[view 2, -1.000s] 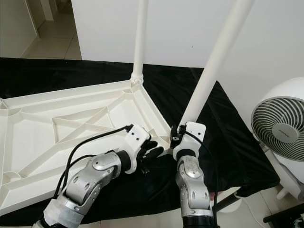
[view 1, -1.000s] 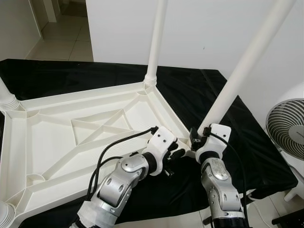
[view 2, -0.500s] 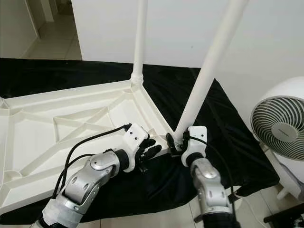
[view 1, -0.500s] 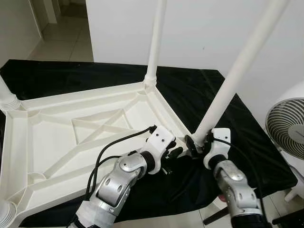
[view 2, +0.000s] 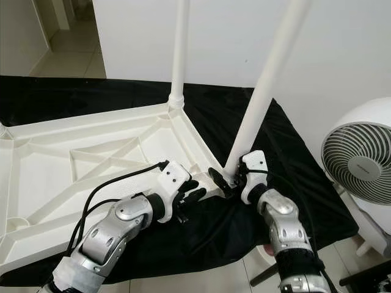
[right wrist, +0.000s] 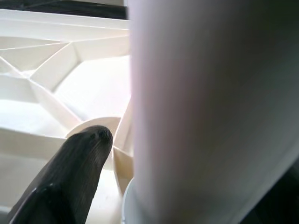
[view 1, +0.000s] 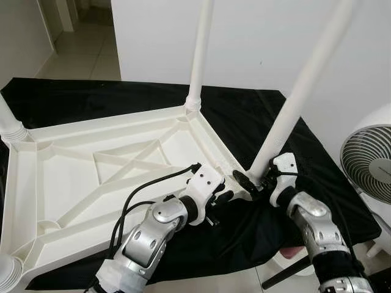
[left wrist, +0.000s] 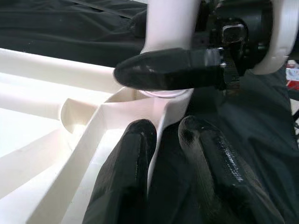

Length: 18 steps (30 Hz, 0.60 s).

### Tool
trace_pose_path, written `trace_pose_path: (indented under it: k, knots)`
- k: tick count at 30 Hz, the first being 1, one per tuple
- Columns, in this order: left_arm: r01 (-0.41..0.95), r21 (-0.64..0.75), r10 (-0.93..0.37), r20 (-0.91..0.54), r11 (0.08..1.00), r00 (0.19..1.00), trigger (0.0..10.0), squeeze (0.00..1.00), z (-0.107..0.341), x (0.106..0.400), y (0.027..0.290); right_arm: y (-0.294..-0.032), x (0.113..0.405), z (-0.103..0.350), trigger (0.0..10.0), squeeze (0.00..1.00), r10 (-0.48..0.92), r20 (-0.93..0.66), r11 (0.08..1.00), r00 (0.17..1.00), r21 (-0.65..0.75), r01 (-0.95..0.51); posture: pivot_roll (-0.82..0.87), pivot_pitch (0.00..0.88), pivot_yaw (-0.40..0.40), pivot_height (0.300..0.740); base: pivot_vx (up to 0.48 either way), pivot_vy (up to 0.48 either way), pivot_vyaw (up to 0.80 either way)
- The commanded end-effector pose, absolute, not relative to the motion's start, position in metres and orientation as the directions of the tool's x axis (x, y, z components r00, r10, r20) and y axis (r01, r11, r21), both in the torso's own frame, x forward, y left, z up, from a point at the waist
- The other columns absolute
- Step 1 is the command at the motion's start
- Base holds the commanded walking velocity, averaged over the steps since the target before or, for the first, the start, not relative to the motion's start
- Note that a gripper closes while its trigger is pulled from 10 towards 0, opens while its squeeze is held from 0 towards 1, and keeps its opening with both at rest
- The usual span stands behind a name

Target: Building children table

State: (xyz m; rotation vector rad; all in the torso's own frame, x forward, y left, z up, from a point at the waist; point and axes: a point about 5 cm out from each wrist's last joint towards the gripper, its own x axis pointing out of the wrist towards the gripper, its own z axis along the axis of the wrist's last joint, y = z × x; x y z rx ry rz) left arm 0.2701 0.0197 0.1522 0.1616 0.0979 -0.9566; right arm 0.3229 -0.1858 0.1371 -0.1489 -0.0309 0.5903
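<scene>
The left gripper pinches the white tabletop's rim at its corner, one finger on each side. The right gripper's finger presses the table leg seated there, over black cloth.

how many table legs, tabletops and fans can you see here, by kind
table legs: 4
upside-down white tabletop: 1
white fan: 1
total: 6
</scene>
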Motion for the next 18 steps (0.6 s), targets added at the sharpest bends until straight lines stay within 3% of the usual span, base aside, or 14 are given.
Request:
trace_pose_path:
  k: [1,2,3,11,15,18]
  knots:
    - [0.812,0.105,-0.795,-0.166,0.574,0.583,10.0,0.0,0.149,0.269,0.018,-0.187,0.324,0.134,10.0,0.0,0.578,-0.036,0.801,0.815,-0.162,-0.576,0.03,0.041,-0.068,0.74,0.0,0.0,0.0]
    - [0.812,0.105,-0.795,-0.166,0.574,0.583,10.0,0.0,0.149,0.269,0.018,-0.187,0.325,0.133,10.0,0.0,0.585,-0.04,0.795,0.81,-0.169,-0.583,0.03,0.041,-0.068,0.74,0.0,0.0,0.0]
    - [0.812,0.103,-0.795,-0.168,0.574,0.583,10.0,0.0,0.148,0.268,0.018,-0.186,0.327,0.133,0.0,0.0,0.603,-0.045,0.78,0.796,-0.173,-0.601,0.03,0.043,-0.069,0.74,0.0,0.0,0.0]
    - [0.8,0.119,-0.78,-0.179,0.588,0.6,10.0,0.0,0.14,0.268,0.02,-0.184,0.33,0.129,0.0,0.0,0.62,-0.053,0.77,0.783,-0.151,-0.62,0.03,0.048,-0.08,0.74,0.0,0.0,0.0]
    - [0.782,0.141,-0.768,-0.149,0.607,0.623,10.0,0.0,0.141,0.268,0.025,-0.176,0.324,0.12,0.0,0.0,0.566,-0.049,0.822,0.823,-0.048,-0.568,0.03,0.047,-0.092,0.74,0.0,0.0,0.0]
    - [0.782,0.141,-0.768,-0.149,0.607,0.623,10.0,0.0,0.141,0.268,0.025,-0.176,0.324,0.12,0.0,0.0,0.566,-0.049,0.822,0.823,-0.048,-0.568,0.03,0.047,-0.092,0.74,0.0,0.0,0.0]
